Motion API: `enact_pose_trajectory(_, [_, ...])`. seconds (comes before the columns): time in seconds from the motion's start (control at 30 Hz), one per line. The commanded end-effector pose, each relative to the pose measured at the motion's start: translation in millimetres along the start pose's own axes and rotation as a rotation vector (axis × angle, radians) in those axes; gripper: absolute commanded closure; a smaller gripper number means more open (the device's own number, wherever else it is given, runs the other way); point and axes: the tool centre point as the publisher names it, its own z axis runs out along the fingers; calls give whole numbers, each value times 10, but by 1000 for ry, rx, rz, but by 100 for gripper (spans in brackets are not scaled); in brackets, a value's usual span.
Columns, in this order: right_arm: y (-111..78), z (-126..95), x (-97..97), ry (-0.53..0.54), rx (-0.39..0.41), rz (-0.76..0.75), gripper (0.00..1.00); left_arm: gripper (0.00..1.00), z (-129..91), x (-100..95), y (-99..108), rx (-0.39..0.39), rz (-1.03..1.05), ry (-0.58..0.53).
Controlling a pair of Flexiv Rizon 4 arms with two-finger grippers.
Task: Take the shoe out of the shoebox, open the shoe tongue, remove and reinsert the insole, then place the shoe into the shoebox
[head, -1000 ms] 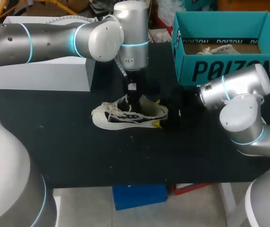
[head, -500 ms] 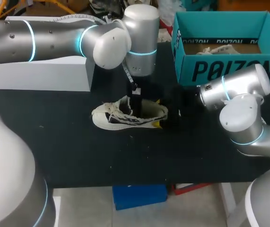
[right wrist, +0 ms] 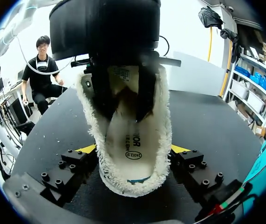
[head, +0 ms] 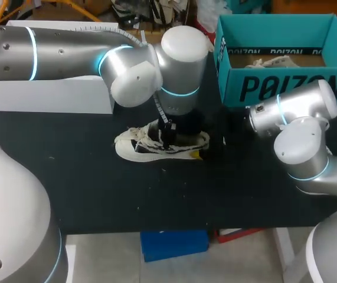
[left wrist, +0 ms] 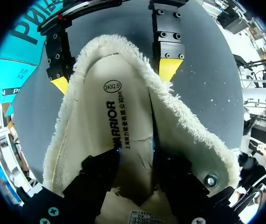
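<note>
The shoe [head: 156, 144] might lift or tip over when its insole [left wrist: 119, 116] gets pulled, if the fluffy heel slips loose. It lies mid-worktop, nearer the back edge. The right gripper [right wrist: 133, 149] squeezes the heel from both sides. The left gripper [left wrist: 135, 170] dips inside the shoe; I cannot tell if it holds anything.

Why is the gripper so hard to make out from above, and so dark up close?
Head view: the left arm overhangs the shoe, and dark parts blend into the black table. Right wrist view: bright light behind leaves the left gripper silhouetted.
</note>
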Motion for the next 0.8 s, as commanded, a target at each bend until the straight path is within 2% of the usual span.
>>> enact_pose_trajectory(0.03, [-7, 11, -4, 0, 3, 2, 100, 53, 304, -11, 43, 3, -11, -184])
enact_pose_trajectory(0.23, [-7, 11, -4, 0, 3, 2, 100, 56, 319, -124, 74, 17, -23, -316])
enact_pose_trajectory(0.47, [-7, 11, -4, 0, 3, 2, 100, 56, 135, -252, 111, 105, -73, -456])
enact_pose_trajectory(0.8, [-7, 11, -4, 0, 3, 2, 100, 58, 44, -371, 67, 158, -65, -519])
